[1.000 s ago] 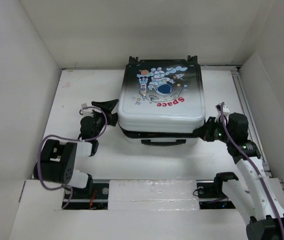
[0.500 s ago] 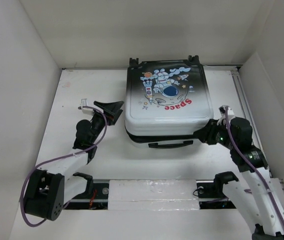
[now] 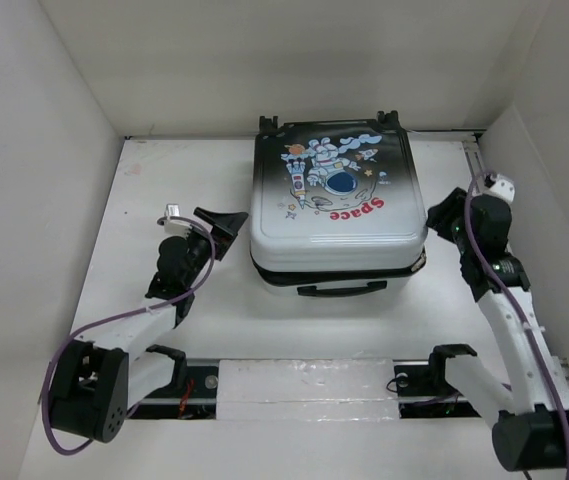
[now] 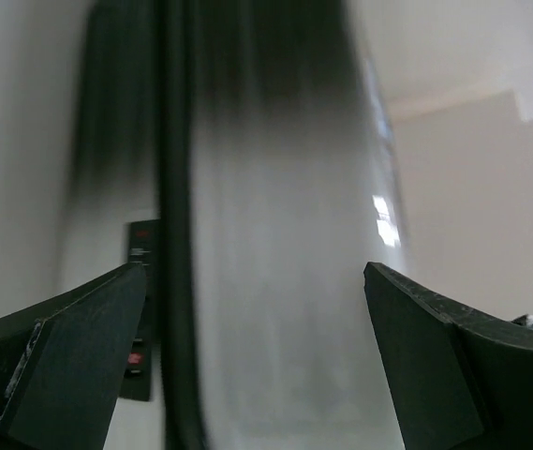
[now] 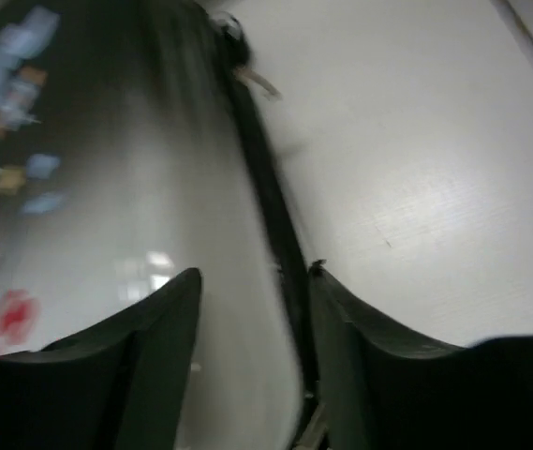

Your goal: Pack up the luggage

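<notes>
Luggage: we see the luggage (image 3: 336, 215) lying flat with its lid down, at about 12 o'clock from the arm bases on the far half of the table (image 3: 154, 180). The astronaut print faces up.
Orientation: its handle (image 3: 342, 289) faces 6 o'clock, toward us, and the wheels (image 3: 268, 122) point to 12 o'clock. We judge this leaves both long sides free for the arms.
Left gripper: the left gripper (image 3: 226, 222) sits at the case's 9 o'clock side, just beside the shell. Its jaws are spread as wide as they go and hold nothing. Its wrist view looks along the side wall and the dark seam between the shells, so we read it as lined up to steady or press that edge.
Right gripper: the right gripper (image 3: 438, 216) is at the 3 o'clock side, near the shell but apart from it. Its jaws are partly parted and nothing is between them. The blurred wrist view shows the seam running beyond the fingers.
Stage: with the lid shut and an arm on each flank, we judge the packing mostly done. What remains is likely at the seam, perhaps a fastening, though we cannot make one out.
Risk: a one-sided push could slide the case across the smooth table.
</notes>
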You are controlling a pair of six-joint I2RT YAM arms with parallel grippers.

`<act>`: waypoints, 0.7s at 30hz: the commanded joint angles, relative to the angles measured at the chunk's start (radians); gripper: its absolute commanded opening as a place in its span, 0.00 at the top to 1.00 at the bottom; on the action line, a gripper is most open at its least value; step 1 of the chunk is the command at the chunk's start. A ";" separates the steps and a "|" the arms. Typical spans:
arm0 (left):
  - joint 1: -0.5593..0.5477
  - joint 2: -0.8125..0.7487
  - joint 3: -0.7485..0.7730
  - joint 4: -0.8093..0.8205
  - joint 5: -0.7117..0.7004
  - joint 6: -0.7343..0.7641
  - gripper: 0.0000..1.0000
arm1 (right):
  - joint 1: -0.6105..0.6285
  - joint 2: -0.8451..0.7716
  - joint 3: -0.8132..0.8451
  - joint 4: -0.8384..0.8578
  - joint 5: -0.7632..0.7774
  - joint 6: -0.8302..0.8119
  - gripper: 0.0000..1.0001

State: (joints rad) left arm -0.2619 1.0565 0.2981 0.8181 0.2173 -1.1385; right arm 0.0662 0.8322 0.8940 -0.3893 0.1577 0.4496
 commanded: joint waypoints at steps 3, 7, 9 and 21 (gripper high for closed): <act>0.036 -0.018 0.029 -0.123 -0.081 0.097 0.00 | -0.170 0.047 -0.193 0.156 -0.108 0.067 0.53; 0.036 0.010 -0.002 -0.096 -0.056 0.097 0.00 | -0.220 0.135 -0.272 0.263 -0.321 0.092 0.64; 0.014 0.049 -0.016 -0.036 -0.047 0.068 0.00 | -0.220 0.252 -0.294 0.381 -0.485 0.092 0.71; -0.013 0.042 -0.047 0.135 0.065 -0.035 0.00 | 0.113 0.531 -0.170 0.491 -0.707 0.095 0.78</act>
State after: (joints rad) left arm -0.2039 1.1797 0.2497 0.8543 0.0387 -1.1843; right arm 0.0486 1.3411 0.6807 0.0383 -0.2661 0.4999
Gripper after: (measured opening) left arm 0.996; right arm 0.211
